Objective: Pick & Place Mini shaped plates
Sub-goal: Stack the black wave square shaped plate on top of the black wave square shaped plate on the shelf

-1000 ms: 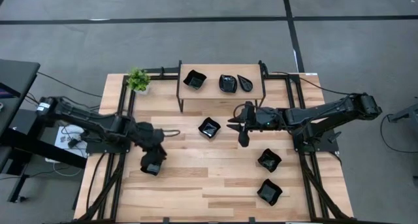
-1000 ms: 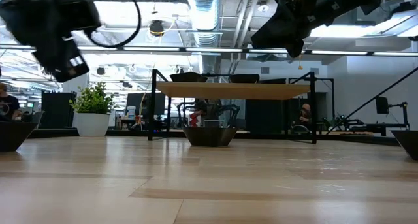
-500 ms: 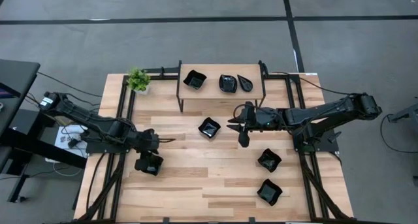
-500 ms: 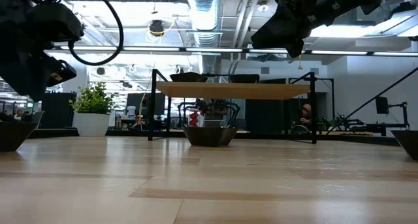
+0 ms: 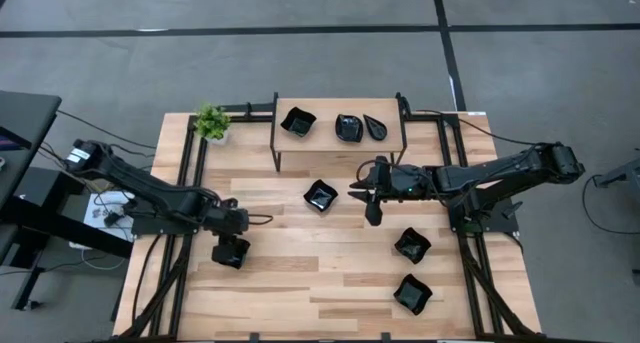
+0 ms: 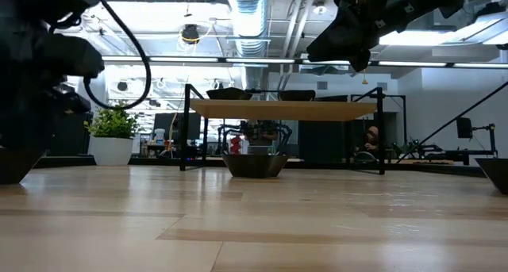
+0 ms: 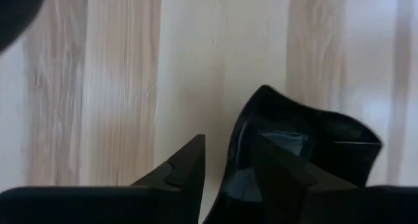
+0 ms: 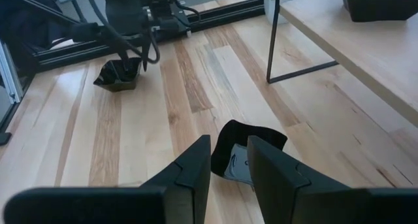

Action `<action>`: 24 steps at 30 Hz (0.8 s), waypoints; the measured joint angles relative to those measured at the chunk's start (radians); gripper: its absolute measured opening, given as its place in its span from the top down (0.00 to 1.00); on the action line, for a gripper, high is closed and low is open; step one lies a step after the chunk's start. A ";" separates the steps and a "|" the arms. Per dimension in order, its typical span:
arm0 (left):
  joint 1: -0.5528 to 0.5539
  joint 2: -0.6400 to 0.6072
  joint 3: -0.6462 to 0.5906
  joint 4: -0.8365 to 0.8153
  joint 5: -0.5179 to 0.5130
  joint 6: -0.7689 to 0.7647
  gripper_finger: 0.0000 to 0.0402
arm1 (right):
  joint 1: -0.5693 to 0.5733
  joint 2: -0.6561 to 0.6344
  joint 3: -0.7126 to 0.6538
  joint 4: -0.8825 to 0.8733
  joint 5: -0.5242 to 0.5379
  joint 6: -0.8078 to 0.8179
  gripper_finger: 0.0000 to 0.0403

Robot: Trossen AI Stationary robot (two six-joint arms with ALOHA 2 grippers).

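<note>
Here, from above, the left gripper [image 5: 231, 251] is low over a wavy plate [image 5: 229, 253] on the table [image 5: 300, 283]; three plates rest on the shelf [image 5: 320, 133]. The left wrist view shows one finger inside the plate's rim, one outside, slightly apart. The right gripper [image 8: 228, 162] hovers near the centre plate [image 8: 247, 147], jaws narrow, empty.

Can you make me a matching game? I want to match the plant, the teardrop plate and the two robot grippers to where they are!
Things:
1. plant
2. teardrop plate
3. left gripper
4. right gripper

Places:
A. on the shelf
B. raised over the middle of the table
C. down at a squarish plate on the table's left side
D. at the table's far left corner

Pairs: 1-D, 2-A, 3-C, 4-B
</note>
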 joint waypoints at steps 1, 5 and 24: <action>0.000 0.010 0.000 0.000 0.000 0.000 0.69 | 0.000 0.000 0.000 0.000 0.000 0.000 0.76; 0.000 0.040 0.000 0.001 0.004 -0.001 0.67 | 0.000 0.000 0.000 0.000 0.000 0.000 0.76; 0.000 0.048 0.000 0.027 0.015 -0.026 0.83 | 0.000 0.000 0.000 -0.021 0.000 0.000 0.76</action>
